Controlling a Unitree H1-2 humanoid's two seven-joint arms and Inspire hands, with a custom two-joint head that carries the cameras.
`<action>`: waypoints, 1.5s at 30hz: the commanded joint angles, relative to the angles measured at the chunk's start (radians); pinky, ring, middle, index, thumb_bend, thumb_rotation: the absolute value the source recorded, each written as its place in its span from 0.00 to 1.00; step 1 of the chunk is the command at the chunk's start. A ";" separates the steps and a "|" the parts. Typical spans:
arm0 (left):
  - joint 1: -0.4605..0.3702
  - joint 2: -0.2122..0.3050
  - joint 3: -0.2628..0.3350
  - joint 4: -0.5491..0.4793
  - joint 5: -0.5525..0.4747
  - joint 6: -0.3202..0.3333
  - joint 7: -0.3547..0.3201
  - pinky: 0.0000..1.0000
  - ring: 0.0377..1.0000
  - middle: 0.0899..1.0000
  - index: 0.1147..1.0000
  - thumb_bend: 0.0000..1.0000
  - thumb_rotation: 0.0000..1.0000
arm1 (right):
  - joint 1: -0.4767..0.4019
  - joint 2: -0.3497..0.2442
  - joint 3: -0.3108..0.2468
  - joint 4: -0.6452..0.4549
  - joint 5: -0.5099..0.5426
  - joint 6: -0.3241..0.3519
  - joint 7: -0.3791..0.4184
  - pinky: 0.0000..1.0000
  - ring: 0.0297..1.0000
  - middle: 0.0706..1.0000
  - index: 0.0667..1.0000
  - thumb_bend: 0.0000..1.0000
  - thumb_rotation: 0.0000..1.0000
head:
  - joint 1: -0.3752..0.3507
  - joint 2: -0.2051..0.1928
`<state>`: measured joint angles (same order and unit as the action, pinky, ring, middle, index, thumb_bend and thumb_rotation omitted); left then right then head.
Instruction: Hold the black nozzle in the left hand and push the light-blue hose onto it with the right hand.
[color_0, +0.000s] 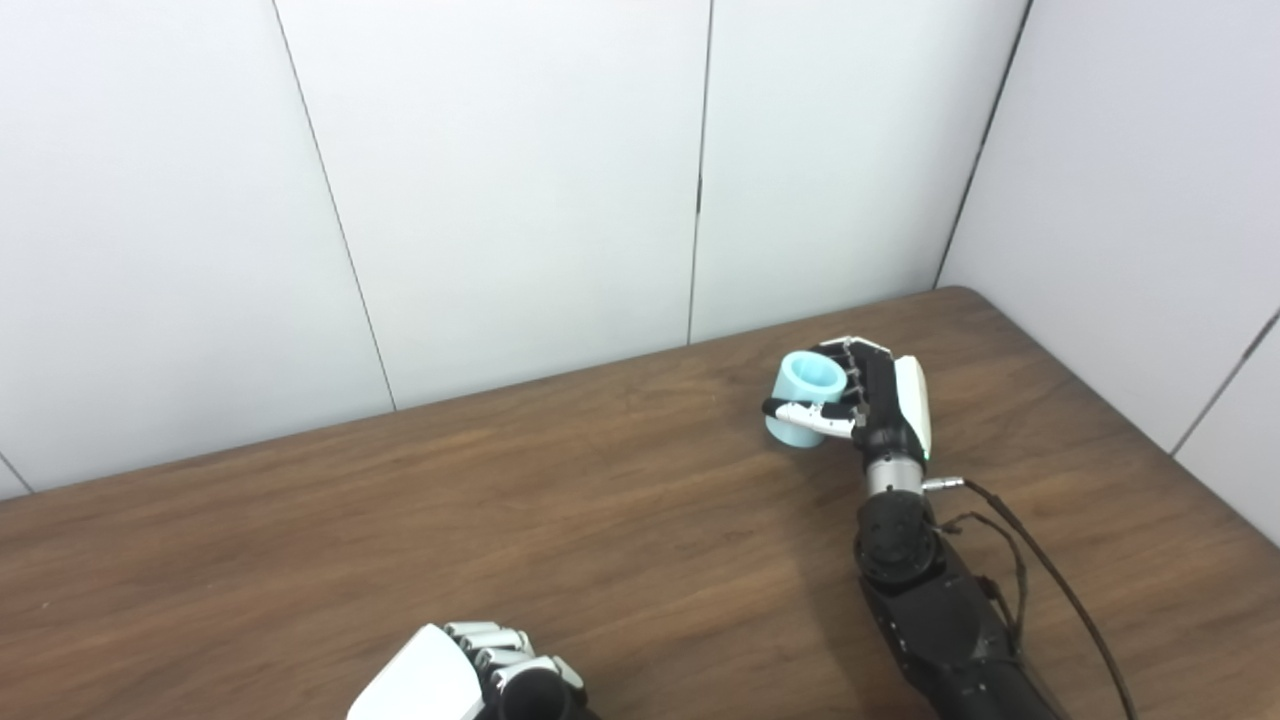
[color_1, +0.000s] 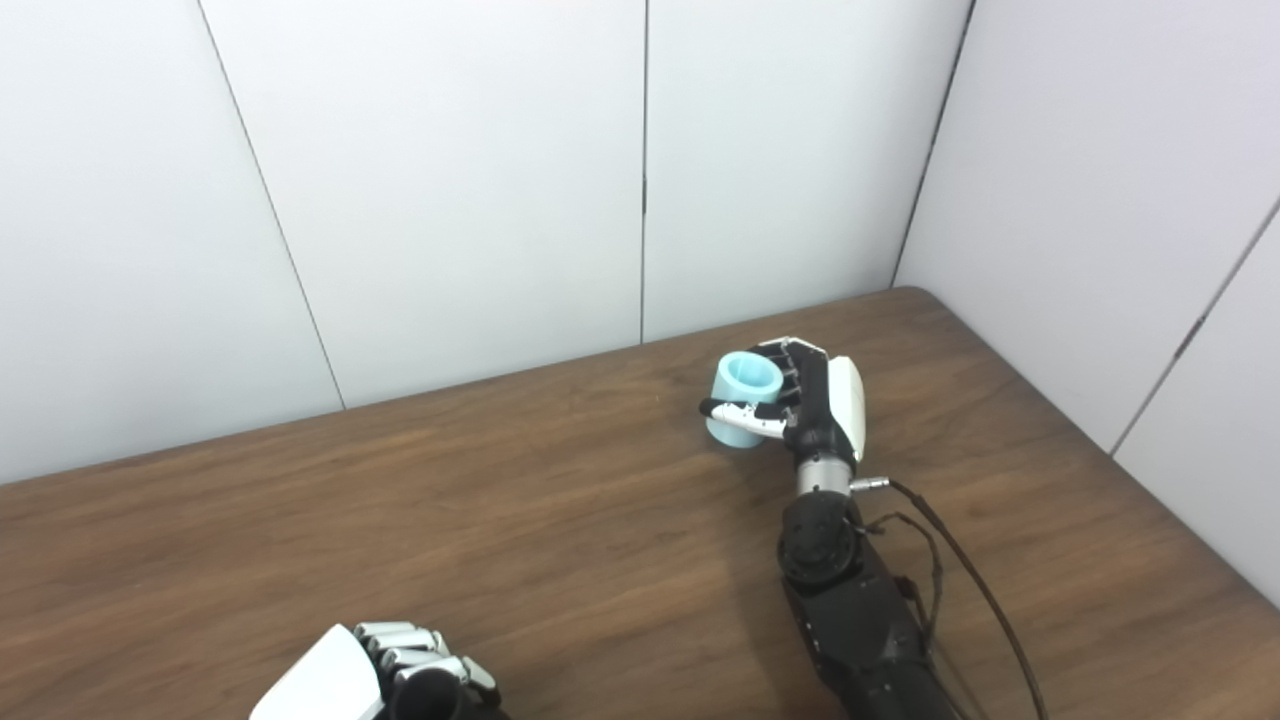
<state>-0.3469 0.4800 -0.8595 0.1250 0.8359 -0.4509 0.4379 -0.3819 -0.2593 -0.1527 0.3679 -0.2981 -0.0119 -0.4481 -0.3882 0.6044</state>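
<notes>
While upright, hose (color_0: 808, 398) sits within right hand (color_0: 880, 400) — clasped.

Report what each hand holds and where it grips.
The right hand grips the short light-blue hose piece around its side wall, open end up. The left hand is closed around a black round object, mostly out of view.

No readable text, label, brand, number or sign anywhere in either view. Nothing printed on the light-blue hose (color_0: 806, 398), on the white shells of the right hand (color_0: 880, 395) and left hand (color_0: 470, 670), on the brown counter (color_0: 500, 500), or on the plain white wall panels (color_0: 500, 180) behind.
</notes>
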 joint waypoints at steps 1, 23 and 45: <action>0.183 -0.006 -0.100 0.147 -0.088 -0.019 -0.004 0.38 0.47 0.43 0.44 0.52 0.00 | -0.037 -0.046 0.009 -0.130 -0.011 -0.067 0.027 0.39 0.39 0.49 0.45 0.51 0.00 | 0.018 0.011; 0.086 -0.165 -0.020 0.334 -0.134 -0.019 -0.167 0.29 0.37 0.42 0.44 0.52 0.00 | 0.030 -0.060 0.078 -0.817 0.153 0.315 0.451 0.35 0.40 0.48 0.48 0.51 0.00 | 0.200 0.117; 0.058 -0.159 -0.052 0.352 -0.171 -0.019 -0.286 0.17 0.21 0.41 0.43 0.52 0.00 | 0.122 0.010 0.243 -1.065 0.091 0.405 0.583 0.34 0.39 0.48 0.48 0.51 0.00 | 0.214 0.121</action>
<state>-0.4581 0.3398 -0.8162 0.3361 0.6587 -0.4824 0.1964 -0.2319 -0.2529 0.0928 -0.6379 -0.1947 0.4296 0.1287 -0.1734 0.7240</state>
